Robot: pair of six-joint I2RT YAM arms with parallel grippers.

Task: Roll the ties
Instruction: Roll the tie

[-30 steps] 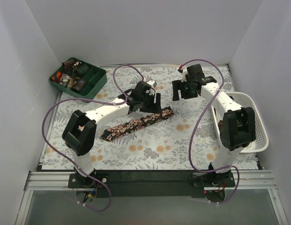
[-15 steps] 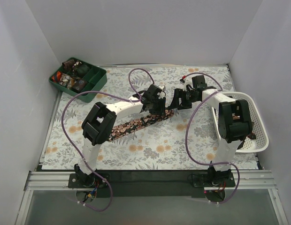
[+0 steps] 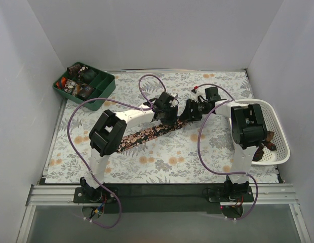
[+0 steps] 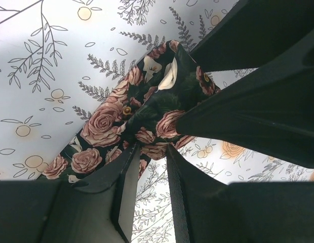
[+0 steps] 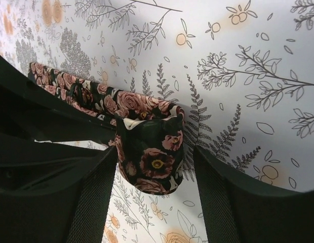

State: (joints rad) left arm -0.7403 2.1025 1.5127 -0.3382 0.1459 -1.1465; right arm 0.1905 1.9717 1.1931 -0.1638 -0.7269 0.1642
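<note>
One tie [image 3: 147,134], black with pink roses, lies diagonally on the flowered cloth. Its upper right end is folded up into a short standing loop [image 5: 152,157]. My left gripper [image 3: 169,115] is at that end, and its fingertips are closed narrowly on the tie's edge [image 4: 151,148]. My right gripper [image 3: 188,113] faces it from the right. It is open, and its fingers [image 5: 96,202] stand on either side of the folded end without touching it. Rolled ties lie in the green tray [image 3: 104,88].
The dark green divided tray stands at the back left corner. A white lattice basket [image 3: 281,152] sits at the right edge with a brown tie [image 3: 269,137] hanging in it. Purple cables loop over both arms. White walls enclose the table.
Both grippers have closed in on the tie's right end. The left moved right along the tie. The right came down and left until its fingers stood either side of the folded end.
</note>
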